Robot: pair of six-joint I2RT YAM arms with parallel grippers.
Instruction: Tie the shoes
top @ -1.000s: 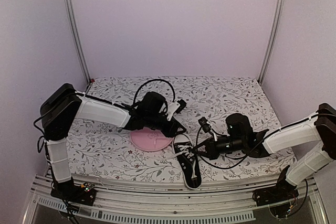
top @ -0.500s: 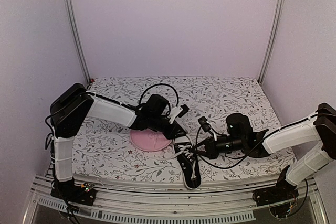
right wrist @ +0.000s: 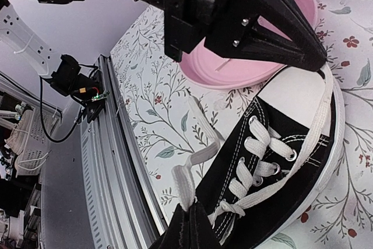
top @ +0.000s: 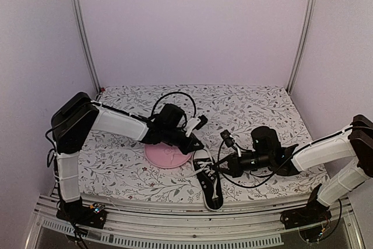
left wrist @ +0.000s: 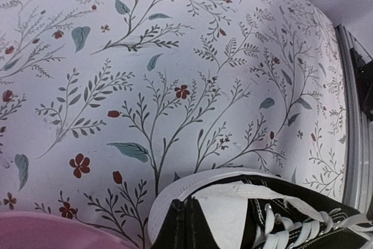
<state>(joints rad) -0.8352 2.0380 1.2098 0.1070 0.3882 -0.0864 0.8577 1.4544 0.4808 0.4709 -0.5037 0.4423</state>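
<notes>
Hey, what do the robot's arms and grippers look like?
The left arm and right arm have white shells with black joints. The left gripper and right gripper are black, with tapered wedge-shaped fingers. A black cable loops at each wrist.

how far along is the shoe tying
Done: white laces run through the eyelets of the black canvas sneaker. In hand: the right gripper pinches one lace end, and the left gripper looks shut on the other lace end at the toe cap. Left: crossing, knot and bow; no bow shows yet.
</notes>
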